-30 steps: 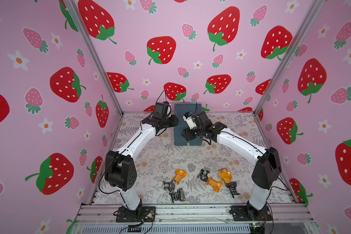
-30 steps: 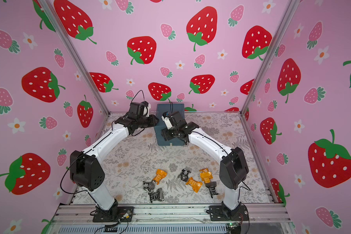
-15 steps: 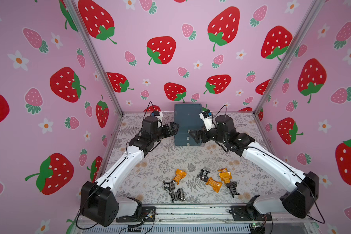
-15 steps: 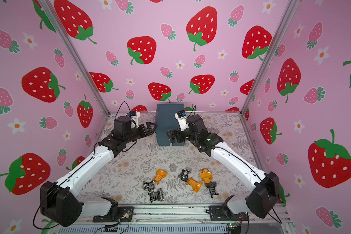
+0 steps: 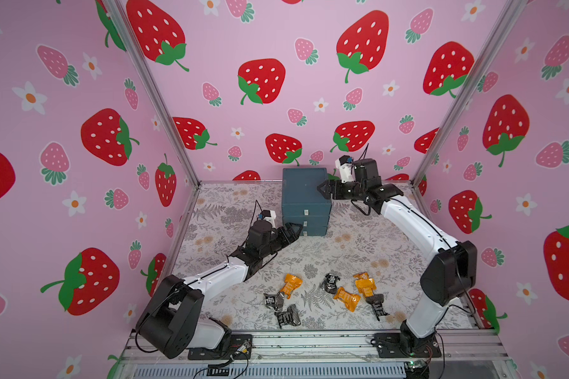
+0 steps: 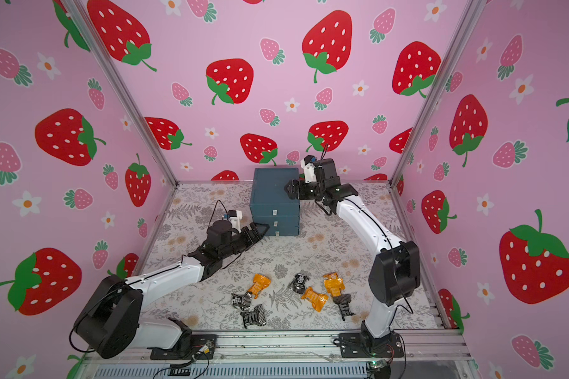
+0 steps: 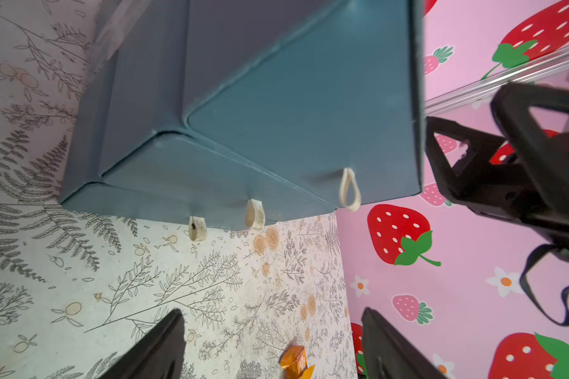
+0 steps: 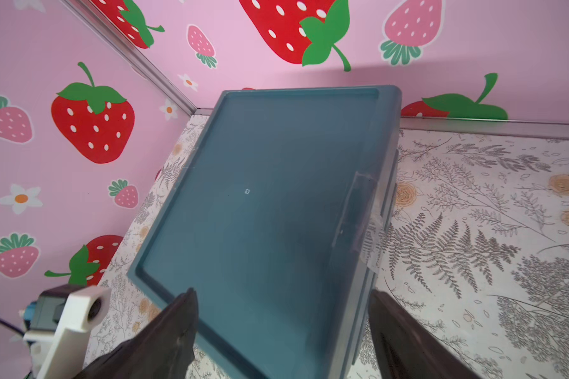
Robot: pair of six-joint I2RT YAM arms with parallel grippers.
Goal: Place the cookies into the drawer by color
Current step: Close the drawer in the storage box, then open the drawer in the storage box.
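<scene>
Both top views: drawer (image 5: 304, 193) (image 6: 273, 192) against back wall; cookies (image 5: 326, 292), orange and black wrappers, scattered near front rail, print on black ones too small to read. Left gripper (image 5: 294, 229) low at drawer's bottom front corner; right gripper (image 5: 322, 190) at top edge, possibly touching. Left wrist: jaws spread, empty; orange cookie (image 7: 294, 361) cut off by frame edge. Right wrist: jaws spread wide, drawer lid beyond, fronts hidden.

Drawer (image 7: 293, 115) cut off by frame edge in left wrist view; orange cookie (image 7: 294, 362) half cropped, perhaps one packet. Black cookies (image 5: 288, 316) near desk's front edge: print too small to read
</scene>
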